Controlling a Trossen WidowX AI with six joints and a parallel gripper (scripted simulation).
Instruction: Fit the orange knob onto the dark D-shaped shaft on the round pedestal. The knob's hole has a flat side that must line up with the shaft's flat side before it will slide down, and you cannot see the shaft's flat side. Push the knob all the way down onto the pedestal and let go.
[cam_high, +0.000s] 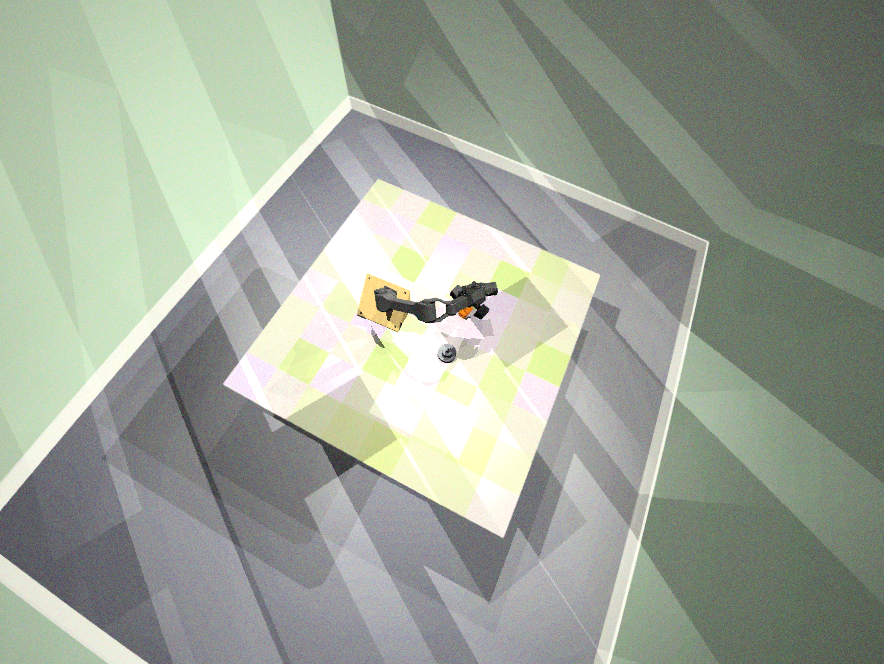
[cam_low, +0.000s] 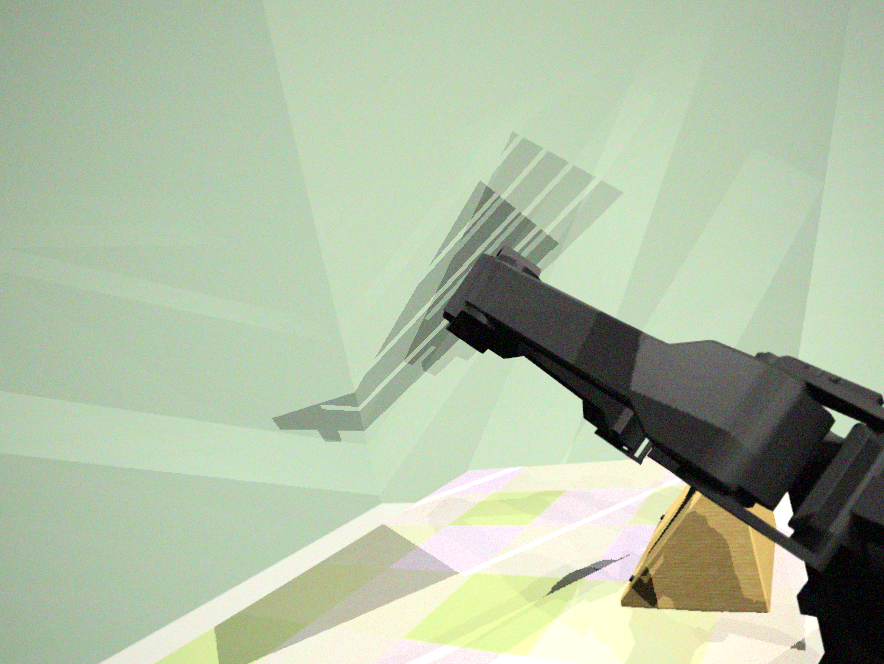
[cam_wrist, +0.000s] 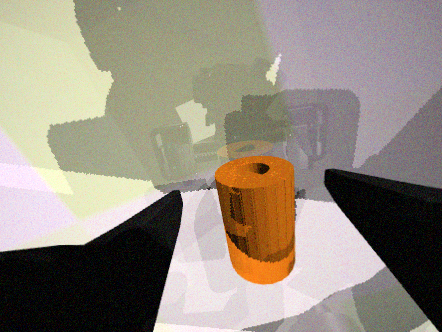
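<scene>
The orange knob (cam_high: 465, 313) (cam_wrist: 260, 220) is a ribbed cylinder. In the wrist view its end with the dark hole is at the top, towards the fingertips; I cannot tell for sure whether it stands or lies. My gripper (cam_wrist: 251, 186) is open, with one black finger on each side of the knob and a gap on both sides. The dark round pedestal (cam_high: 446, 353) with its shaft stands apart from the knob, below it in the top view. The shaft's flat side cannot be made out. The exterior view shows the arm, but neither knob nor pedestal.
The arm's wooden wedge base (cam_high: 369, 300) (cam_low: 703, 571) stands left of the knob in the top view. The patchwork table top (cam_high: 485, 500) has its edges well away from the knob and pedestal. Strong shadows and bright glare cover parts of it.
</scene>
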